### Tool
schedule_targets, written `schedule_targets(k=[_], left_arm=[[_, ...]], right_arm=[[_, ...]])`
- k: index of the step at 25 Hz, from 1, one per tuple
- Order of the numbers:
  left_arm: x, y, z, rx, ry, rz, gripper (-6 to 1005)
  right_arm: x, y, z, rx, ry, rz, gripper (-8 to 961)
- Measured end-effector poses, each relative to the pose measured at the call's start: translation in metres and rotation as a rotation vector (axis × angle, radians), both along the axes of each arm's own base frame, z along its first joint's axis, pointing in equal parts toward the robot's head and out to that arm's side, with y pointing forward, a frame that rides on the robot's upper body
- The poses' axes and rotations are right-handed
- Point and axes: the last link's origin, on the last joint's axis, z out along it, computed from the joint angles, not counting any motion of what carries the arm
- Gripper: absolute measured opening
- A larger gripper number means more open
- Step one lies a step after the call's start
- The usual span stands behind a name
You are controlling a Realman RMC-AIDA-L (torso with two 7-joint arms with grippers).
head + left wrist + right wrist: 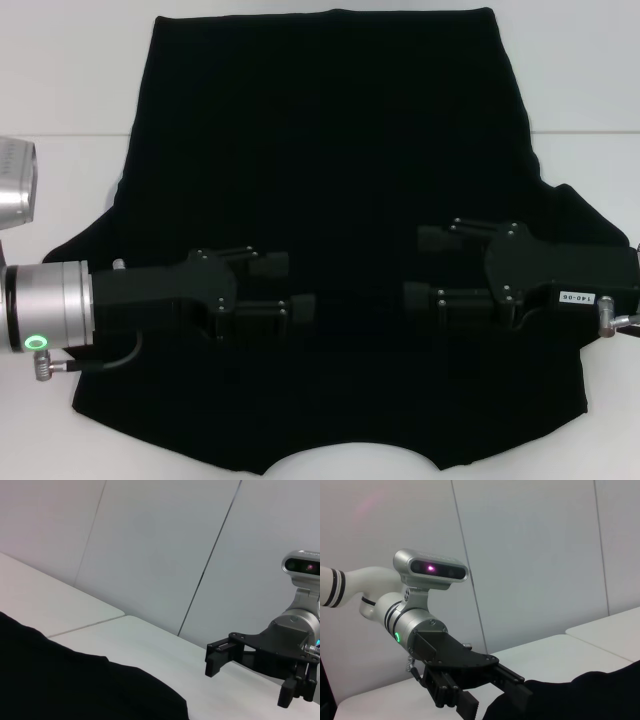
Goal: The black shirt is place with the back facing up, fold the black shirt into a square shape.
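1. The white bench (pixel 60 440) carries everything in the head view, with a seam line running across it behind the shirt; the left wrist view shows 2 bench sections meeting in front of a pale panelled wall (pixel 150 540).
2. The black shirt (pixel 330 160) lies flat and spread on the bench, covering most of the head view. Its curved neckline sits at the near edge, its straight hem at the far edge, and a short sleeve spreads out to each side.
3. The left arm's silver wrist (pixel 50 308), with a green ring light, comes in from the left edge over the left sleeve area.
4. The left gripper (pixel 285 285) hovers low over the shirt's near-left middle, pointing toward the centre. Its 2 black fingers are spread apart and hold nothing; the right wrist view shows it (pixel 490 692) from the front with the jaws parted above the fabric (pixel 585 695).
5. The right gripper (pixel 425 268) mirrors it over the near-right middle, also pointing inward, well apart from the left one. Its fingers are likewise parted and empty, as the left wrist view confirms (pixel 250 675).
6. A small white label (pixel 575 298) sits on the right gripper's body.
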Motion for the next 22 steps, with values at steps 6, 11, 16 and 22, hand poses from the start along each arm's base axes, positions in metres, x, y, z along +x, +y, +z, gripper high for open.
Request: schedule_targets(k=[6, 11, 16, 22], left_arm=[[0.0, 0.0, 0.0, -0.002, 0.0, 0.002, 808], [0.0, 0.0, 0.001, -0.002, -0.002, 0.007, 807], [-0.001, 0.001, 0.002, -0.008, -0.01, 0.034, 807], [-0.015, 0.014, 0.01, 0.034, 0.009, 0.197, 808]], right_arm=[[0.002, -0.002, 0.0, 0.001, 0.0, -0.005, 848], [0.003, -0.001, -0.001, 0.006, -0.004, -0.011, 849], [0.002, -0.001, -0.003, 0.004, -0.001, -0.01, 849], [-0.003, 0.002, -0.007, 0.005, 0.003, -0.012, 849]])
